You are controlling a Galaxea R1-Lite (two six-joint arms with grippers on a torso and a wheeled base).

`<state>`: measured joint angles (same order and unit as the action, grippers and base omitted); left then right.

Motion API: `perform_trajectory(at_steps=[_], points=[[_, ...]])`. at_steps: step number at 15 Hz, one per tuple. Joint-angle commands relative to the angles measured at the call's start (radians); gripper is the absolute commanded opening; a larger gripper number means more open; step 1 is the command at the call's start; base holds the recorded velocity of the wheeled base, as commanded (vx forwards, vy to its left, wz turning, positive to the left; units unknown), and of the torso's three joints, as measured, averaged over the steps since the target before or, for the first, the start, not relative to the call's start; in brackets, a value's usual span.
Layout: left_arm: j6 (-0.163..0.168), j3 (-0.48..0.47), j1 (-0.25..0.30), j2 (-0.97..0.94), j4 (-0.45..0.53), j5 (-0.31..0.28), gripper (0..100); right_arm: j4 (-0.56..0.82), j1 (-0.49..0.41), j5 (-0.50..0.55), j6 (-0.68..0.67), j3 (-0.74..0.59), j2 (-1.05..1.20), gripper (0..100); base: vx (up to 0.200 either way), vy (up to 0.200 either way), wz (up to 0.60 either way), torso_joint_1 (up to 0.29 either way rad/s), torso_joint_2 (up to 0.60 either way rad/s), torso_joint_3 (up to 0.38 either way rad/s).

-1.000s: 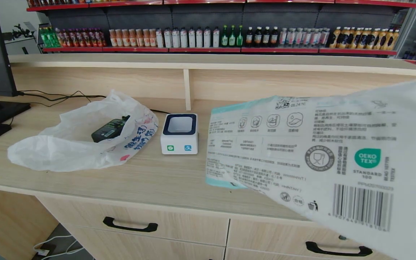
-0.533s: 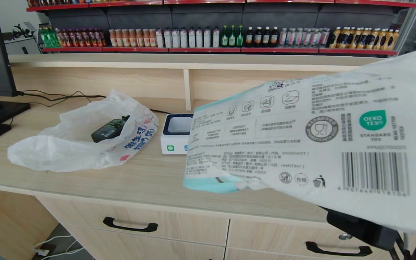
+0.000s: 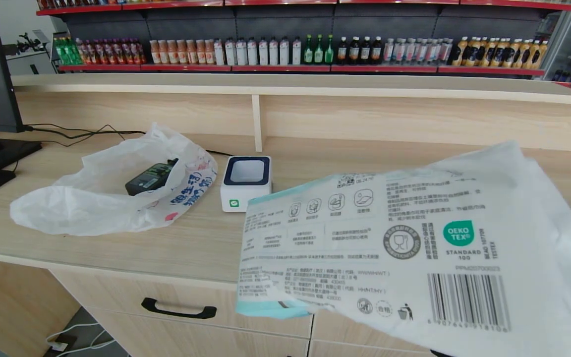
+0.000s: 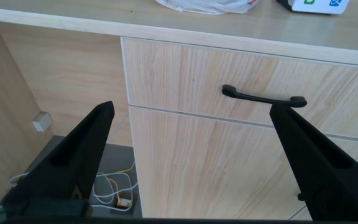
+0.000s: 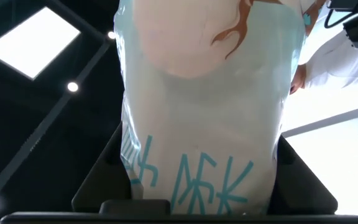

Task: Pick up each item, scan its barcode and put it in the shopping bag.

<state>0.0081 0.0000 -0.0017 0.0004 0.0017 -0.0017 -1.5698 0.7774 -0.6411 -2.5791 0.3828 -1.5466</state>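
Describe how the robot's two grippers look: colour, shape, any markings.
Left gripper: two matte black fingers, flat-faced and wedge-shaped, broad at the base and tapering to narrow tips. No markings or cables are visible on them. Right gripper: the same plain black finish, with angular fingers that widen toward the base.

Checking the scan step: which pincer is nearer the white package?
Right. The right pincer is shut on the white package; the left pincer hangs open low before the drawer front, well apart from it.
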Motion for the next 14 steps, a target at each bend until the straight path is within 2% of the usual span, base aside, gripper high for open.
perform_trajectory(at_steps=[1, 14], points=[[0.0, 0.0, 0.0, 0.0, 0.0, 0.0, 100, -0.001, 0.003, 0.0, -0.006, -0.004, -0.024, 0, 0.0, 0.0, 0.0, 0.0, 0.0, 0.0], [0.0, 0.0, 0.0, 0.0, 0.0, 0.0, 100, -0.001, 0.0, 0.009, -0.021, -0.004, 0.008, 0, 0.0, 0.0, 0.0, 0.0, 0.0, 0.0]])
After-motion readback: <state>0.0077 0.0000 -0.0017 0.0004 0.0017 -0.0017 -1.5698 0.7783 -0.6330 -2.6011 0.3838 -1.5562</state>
